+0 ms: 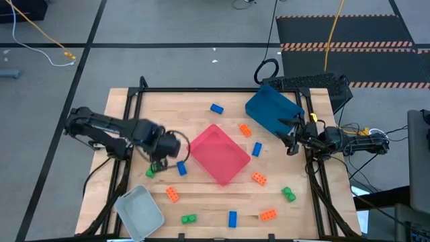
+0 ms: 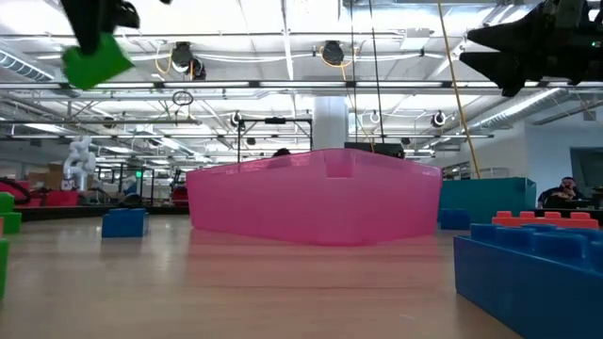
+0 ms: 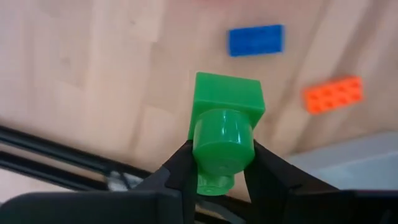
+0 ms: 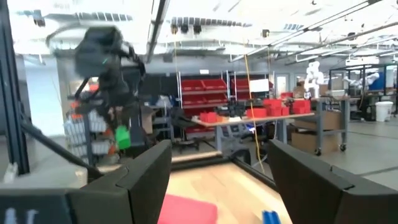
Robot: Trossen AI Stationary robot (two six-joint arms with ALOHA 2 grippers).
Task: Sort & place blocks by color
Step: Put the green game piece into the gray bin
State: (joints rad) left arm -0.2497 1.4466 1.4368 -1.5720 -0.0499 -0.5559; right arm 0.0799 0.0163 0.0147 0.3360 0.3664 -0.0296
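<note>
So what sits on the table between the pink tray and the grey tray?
In the high view, between the pink tray and the grey tray lie one orange block and one blue block; otherwise bare wood.

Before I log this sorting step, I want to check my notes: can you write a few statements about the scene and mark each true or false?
1. The left pincer is shut on a green block. True.
2. That green block rests on the table. False: the low view shows it held up in the air, clear of the table.
3. The pink tray already holds several blocks. False: no block shows inside it.
4. The right pincer is open and holds nothing, near the dark blue tray. True.
5. The pale grey tray sits at the middle of the table. False: it lies at the corner near the left arm.
</note>
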